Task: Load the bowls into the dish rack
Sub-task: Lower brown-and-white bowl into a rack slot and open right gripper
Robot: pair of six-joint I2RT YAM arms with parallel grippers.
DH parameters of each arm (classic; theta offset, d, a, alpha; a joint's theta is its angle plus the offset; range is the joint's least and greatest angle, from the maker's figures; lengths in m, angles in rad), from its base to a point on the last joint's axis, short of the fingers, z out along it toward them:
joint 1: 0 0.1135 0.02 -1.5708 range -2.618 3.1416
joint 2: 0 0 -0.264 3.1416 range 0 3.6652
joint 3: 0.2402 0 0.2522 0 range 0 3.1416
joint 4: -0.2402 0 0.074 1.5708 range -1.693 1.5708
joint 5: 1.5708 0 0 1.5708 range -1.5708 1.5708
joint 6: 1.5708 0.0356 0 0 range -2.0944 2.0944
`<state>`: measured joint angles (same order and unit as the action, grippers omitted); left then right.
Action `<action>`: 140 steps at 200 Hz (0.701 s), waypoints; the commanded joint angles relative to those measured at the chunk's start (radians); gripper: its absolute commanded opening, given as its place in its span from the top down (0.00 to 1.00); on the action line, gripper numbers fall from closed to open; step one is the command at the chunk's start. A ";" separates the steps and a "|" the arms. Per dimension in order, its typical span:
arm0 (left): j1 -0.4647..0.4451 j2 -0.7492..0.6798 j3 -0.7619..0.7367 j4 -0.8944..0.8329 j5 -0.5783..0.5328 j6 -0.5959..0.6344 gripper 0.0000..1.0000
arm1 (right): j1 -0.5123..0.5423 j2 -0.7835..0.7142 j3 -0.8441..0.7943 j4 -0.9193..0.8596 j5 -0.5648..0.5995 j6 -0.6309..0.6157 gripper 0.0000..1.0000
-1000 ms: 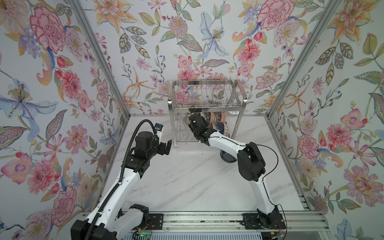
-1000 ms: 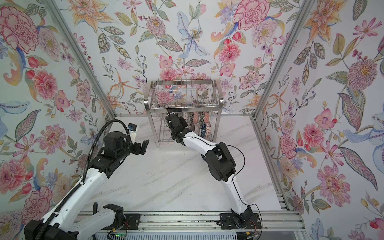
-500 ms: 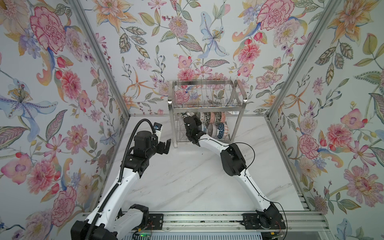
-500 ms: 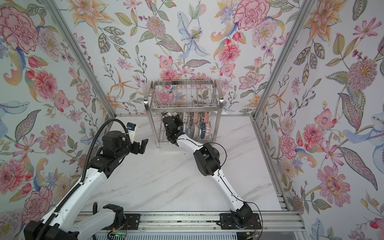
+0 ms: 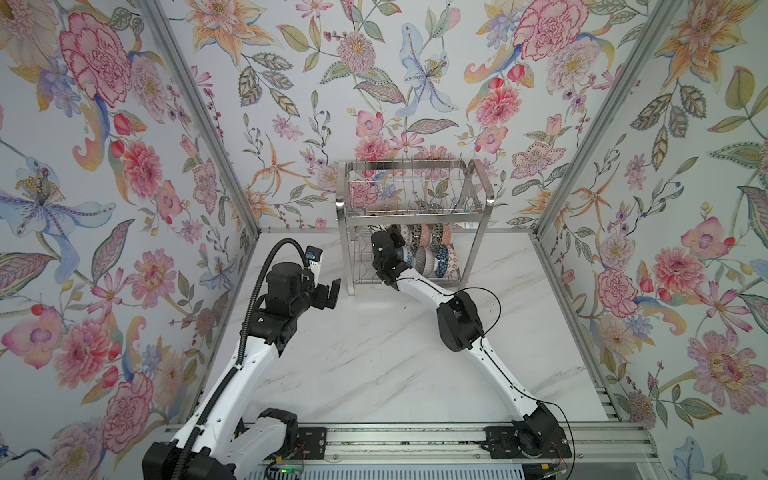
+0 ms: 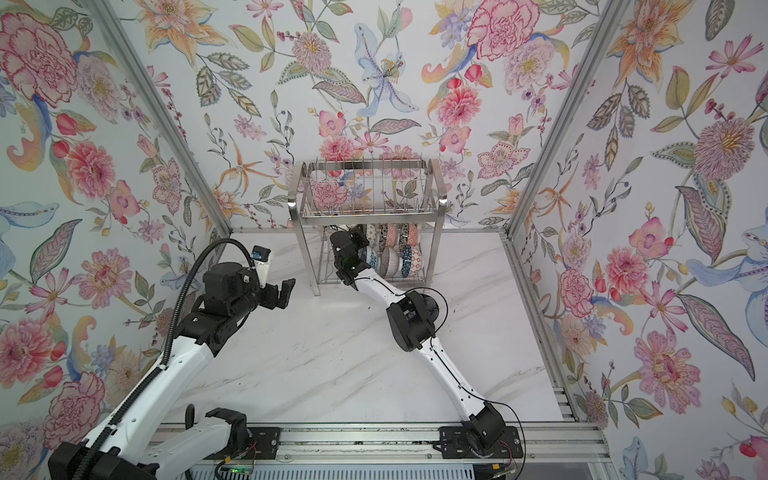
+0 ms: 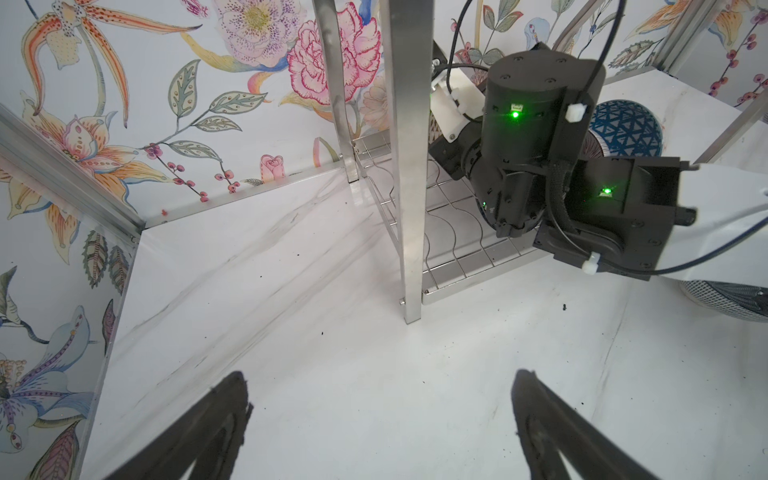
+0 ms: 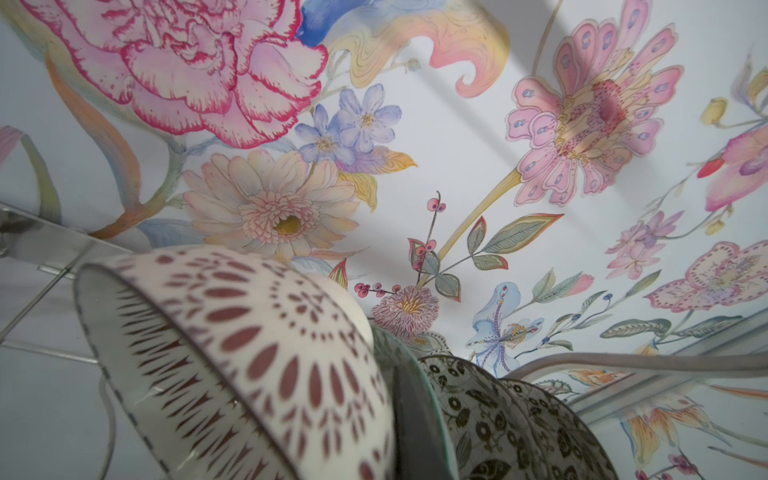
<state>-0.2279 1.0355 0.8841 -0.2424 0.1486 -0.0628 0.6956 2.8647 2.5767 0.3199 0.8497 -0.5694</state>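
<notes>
Floral-papered walls (image 5: 374, 83) enclose a white marble-look floor (image 5: 374, 353), silver posts (image 5: 199, 112) at corners

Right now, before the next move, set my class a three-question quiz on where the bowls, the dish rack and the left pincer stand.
1. True or false: the left pincer holds a bowl.
2. Which tier of the dish rack carries the racked bowls? A upper, B lower.
3. Fill in: one dotted bowl lies outside the rack, on the ____.
Key: 1 false, it is open and empty. 2 B. 3 table.
</notes>
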 commanded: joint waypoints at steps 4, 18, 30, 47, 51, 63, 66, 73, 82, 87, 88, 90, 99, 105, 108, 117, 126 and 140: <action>0.016 -0.020 -0.017 0.011 0.022 0.009 0.01 | -0.009 0.045 0.070 0.057 -0.050 0.027 1.00; 0.020 -0.023 -0.022 0.014 0.025 0.009 0.01 | -0.010 0.054 0.077 0.047 -0.067 0.036 1.00; 0.023 -0.024 -0.022 0.015 0.029 0.006 0.01 | -0.009 0.060 0.078 0.036 -0.076 0.043 1.00; 0.028 -0.023 -0.022 0.017 0.037 0.005 0.01 | -0.013 0.067 0.079 0.023 -0.076 0.048 1.00; 0.028 -0.024 -0.023 0.018 0.038 0.004 0.01 | -0.013 0.069 0.079 0.019 -0.074 0.048 1.00; 0.031 -0.024 -0.025 0.020 0.042 0.003 0.01 | -0.014 0.071 0.079 0.010 -0.075 0.048 1.00; 0.032 -0.025 -0.025 0.021 0.044 0.003 0.01 | -0.015 0.071 0.079 0.007 -0.076 0.048 1.00; 0.033 -0.025 -0.026 0.020 0.047 0.001 0.01 | -0.015 0.072 0.079 0.001 -0.080 0.047 1.00; 0.036 -0.025 -0.025 0.021 0.049 0.001 0.01 | -0.014 0.074 0.079 -0.005 -0.083 0.046 1.00; 0.038 -0.026 -0.026 0.022 0.049 0.000 0.01 | -0.014 0.074 0.080 -0.009 -0.085 0.046 1.00; 0.039 -0.026 -0.027 0.022 0.050 0.000 0.01 | -0.014 0.074 0.079 -0.011 -0.085 0.046 1.00; 0.038 -0.027 -0.027 0.023 0.051 0.000 0.01 | -0.014 0.074 0.080 -0.013 -0.085 0.046 1.00; 0.039 -0.028 -0.027 0.024 0.051 0.000 0.01 | -0.014 0.076 0.079 -0.020 -0.087 0.045 1.00; 0.039 -0.028 -0.028 0.025 0.051 0.000 0.01 | -0.013 0.076 0.080 -0.025 -0.089 0.043 1.00; 0.038 -0.028 -0.029 0.025 0.052 -0.002 0.01 | -0.013 0.077 0.080 -0.026 -0.088 0.041 1.00; 0.039 -0.030 -0.030 0.025 0.052 -0.002 0.01 | -0.009 0.080 0.079 -0.030 -0.088 0.034 1.00; 0.039 -0.030 -0.030 0.025 0.054 -0.002 0.01 | -0.008 0.081 0.079 -0.033 -0.089 0.024 1.00; 0.041 -0.031 -0.030 0.026 0.055 -0.002 0.01 | -0.004 0.085 0.080 -0.037 -0.081 0.009 0.99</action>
<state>-0.2008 1.0264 0.8700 -0.2390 0.1806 -0.0631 0.6868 2.9120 2.6312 0.2882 0.7475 -0.5629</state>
